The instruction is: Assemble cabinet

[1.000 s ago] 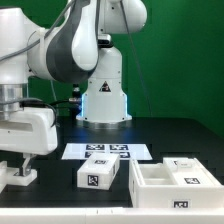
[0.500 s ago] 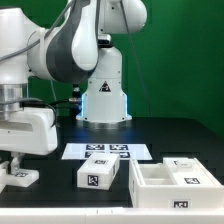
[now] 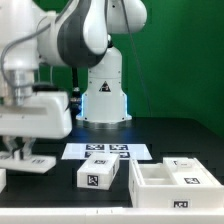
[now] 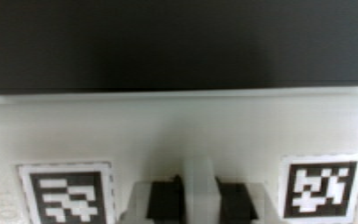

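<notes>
White and thick-walled, the cabinet (image 3: 172, 182) sits at the exterior view's right, well apart from the gripper (image 3: 20, 153); a loose block (image 3: 98, 176) lies near the marker board (image 3: 105, 152), so assembly looks barely begun. In the wrist view, the jaws seem closed narrowly on a tagged panel (image 4: 176, 130).

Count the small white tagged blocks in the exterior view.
2. Middle block lies before the marker board; left block sits in the gripper at the exterior view's left. Others may be hidden.

Bright, even light fills the exterior view; the cabinet (image 3: 152, 186) nearly blows out. The wrist view is blurred.
</notes>
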`<state>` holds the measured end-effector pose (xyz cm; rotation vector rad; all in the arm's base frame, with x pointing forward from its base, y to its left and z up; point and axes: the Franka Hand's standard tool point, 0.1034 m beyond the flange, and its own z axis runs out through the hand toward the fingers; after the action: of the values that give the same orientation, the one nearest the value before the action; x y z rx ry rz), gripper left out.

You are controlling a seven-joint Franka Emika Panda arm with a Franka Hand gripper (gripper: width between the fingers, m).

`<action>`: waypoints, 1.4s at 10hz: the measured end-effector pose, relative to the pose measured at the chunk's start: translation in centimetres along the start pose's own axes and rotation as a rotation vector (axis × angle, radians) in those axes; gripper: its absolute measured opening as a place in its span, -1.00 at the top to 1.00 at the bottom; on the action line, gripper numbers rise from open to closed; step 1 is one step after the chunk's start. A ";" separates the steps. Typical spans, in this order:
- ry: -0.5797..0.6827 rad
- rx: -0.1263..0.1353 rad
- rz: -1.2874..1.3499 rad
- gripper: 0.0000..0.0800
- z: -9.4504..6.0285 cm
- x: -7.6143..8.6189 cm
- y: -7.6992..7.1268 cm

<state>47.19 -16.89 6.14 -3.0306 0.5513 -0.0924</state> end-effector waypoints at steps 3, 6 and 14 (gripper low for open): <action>0.027 -0.013 -0.146 0.84 -1.2 -1.0 -1.2; 0.024 -0.022 -0.350 0.84 -1.1 -1.2 -1.2; 0.011 -0.081 -1.107 0.84 -0.6 -4.5 -8.5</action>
<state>45.95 -7.39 7.12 -2.9779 -1.1620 -0.1258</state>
